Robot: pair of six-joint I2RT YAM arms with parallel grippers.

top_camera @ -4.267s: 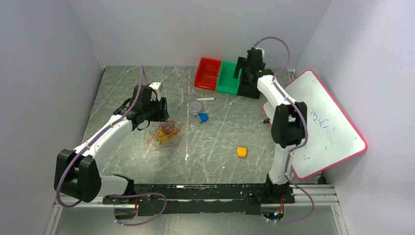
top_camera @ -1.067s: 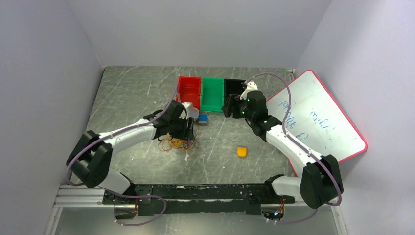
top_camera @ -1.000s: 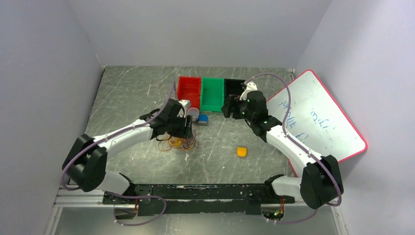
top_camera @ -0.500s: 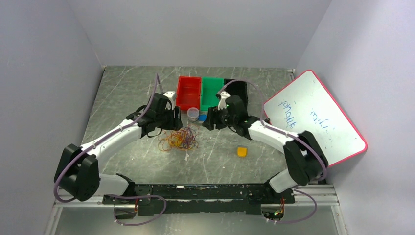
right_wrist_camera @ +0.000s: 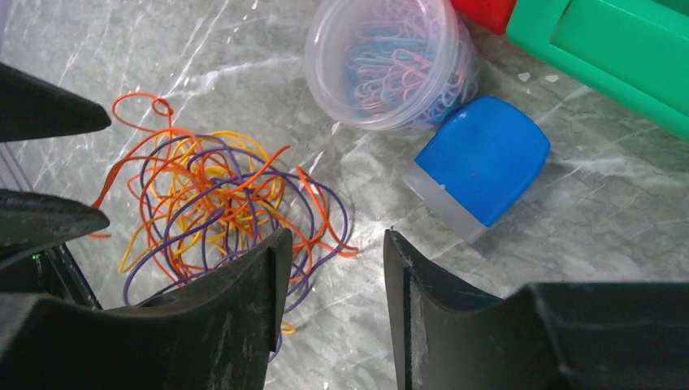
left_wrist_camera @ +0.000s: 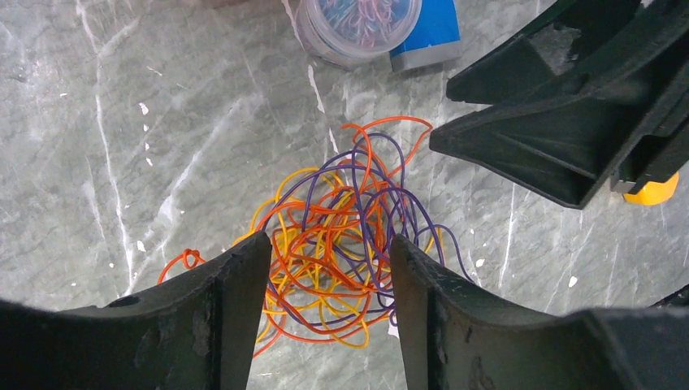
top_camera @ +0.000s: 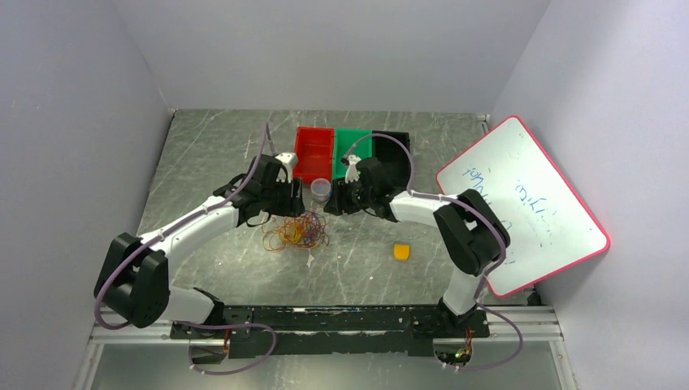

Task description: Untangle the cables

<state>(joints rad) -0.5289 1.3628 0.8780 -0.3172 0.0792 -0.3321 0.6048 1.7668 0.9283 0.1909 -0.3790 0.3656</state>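
The cables [top_camera: 299,231] lie in one loose tangle of orange, yellow and purple wire on the grey table. My left gripper [top_camera: 288,210] hovers over the tangle's back part. In the left wrist view it [left_wrist_camera: 329,242] is open, with the cables [left_wrist_camera: 357,213] lying on the table below the gap, untouched. My right gripper [top_camera: 335,205] is at the tangle's far right edge. It [right_wrist_camera: 335,236] is open over bare table, and the cables [right_wrist_camera: 213,195] lie to its left, a few strands passing under its left finger [right_wrist_camera: 252,284].
A clear cup of paper clips [top_camera: 321,188] stands just behind the two grippers, with a blue block [right_wrist_camera: 479,162] beside it. Red [top_camera: 314,154], green [top_camera: 351,150] and black [top_camera: 396,153] bins line the back. An orange block [top_camera: 401,251] lies front right. A whiteboard [top_camera: 520,203] leans at the right.
The right arm has swung left from the bins to the tangle's right edge, and its jaws have narrowed. The left gripper has drawn back and left, off the middle of the tangle.
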